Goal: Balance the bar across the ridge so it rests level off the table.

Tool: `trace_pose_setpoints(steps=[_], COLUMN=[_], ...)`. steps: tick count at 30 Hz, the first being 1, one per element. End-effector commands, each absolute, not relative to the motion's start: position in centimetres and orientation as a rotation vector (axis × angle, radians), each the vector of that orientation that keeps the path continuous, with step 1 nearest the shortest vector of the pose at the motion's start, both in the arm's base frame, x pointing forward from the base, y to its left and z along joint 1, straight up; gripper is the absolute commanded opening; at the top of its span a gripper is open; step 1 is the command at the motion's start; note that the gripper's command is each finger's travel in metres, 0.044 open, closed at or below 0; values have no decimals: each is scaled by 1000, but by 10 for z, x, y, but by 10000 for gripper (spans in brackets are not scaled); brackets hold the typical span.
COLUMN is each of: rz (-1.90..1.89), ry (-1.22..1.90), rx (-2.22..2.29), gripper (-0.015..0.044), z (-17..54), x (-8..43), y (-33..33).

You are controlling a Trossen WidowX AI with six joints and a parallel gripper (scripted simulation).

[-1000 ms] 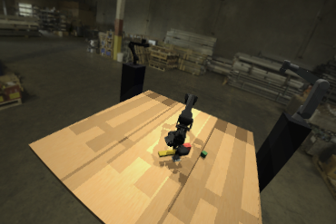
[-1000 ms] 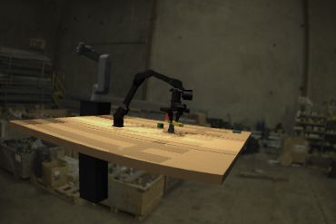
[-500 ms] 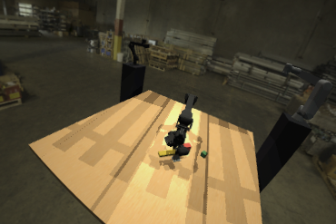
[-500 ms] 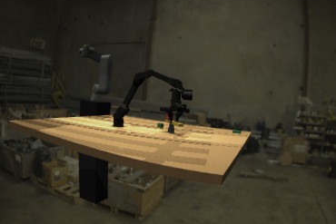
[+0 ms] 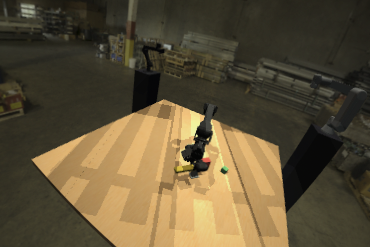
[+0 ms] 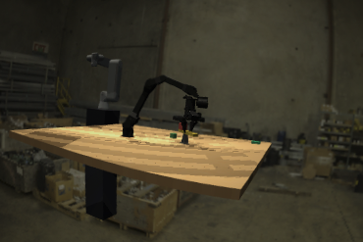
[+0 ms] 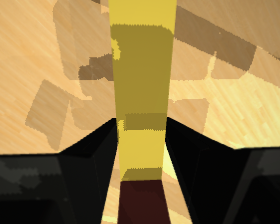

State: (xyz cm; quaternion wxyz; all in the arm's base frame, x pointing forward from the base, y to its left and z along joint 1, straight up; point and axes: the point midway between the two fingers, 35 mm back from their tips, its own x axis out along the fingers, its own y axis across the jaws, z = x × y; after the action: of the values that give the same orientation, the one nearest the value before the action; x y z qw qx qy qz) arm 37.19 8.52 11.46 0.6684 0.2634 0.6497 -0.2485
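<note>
A long bar, yellow (image 5: 183,168) (image 6: 194,134) (image 7: 143,75) with a red part (image 5: 206,160) (image 6: 181,126) (image 7: 142,202) at one end, runs between my fingers. My gripper (image 5: 196,168) (image 6: 187,130) (image 7: 140,123) is shut on the bar, with a finger against each side just ahead of the red part. A small blue-grey ridge (image 5: 194,175) (image 6: 184,139) stands on the table below the gripper. It is out of sight in the wrist view. Whether the bar touches the ridge and whether it is level are too small to tell.
A small green cube (image 5: 224,170) (image 6: 173,135) sits on the wooden table (image 5: 115,179) (image 6: 147,158) near the gripper. A flat teal piece (image 6: 255,142) shows near the table's far right edge in the exterior view. Other arms stand on black pedestals beyond the table.
</note>
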Motion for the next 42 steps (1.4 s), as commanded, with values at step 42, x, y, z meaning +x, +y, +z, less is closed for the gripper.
trace_pose_setpoints(steps=[42], rz=[-560], ry=[1465], rx=[594], gripper=[185], z=[115], x=[372], y=[85])
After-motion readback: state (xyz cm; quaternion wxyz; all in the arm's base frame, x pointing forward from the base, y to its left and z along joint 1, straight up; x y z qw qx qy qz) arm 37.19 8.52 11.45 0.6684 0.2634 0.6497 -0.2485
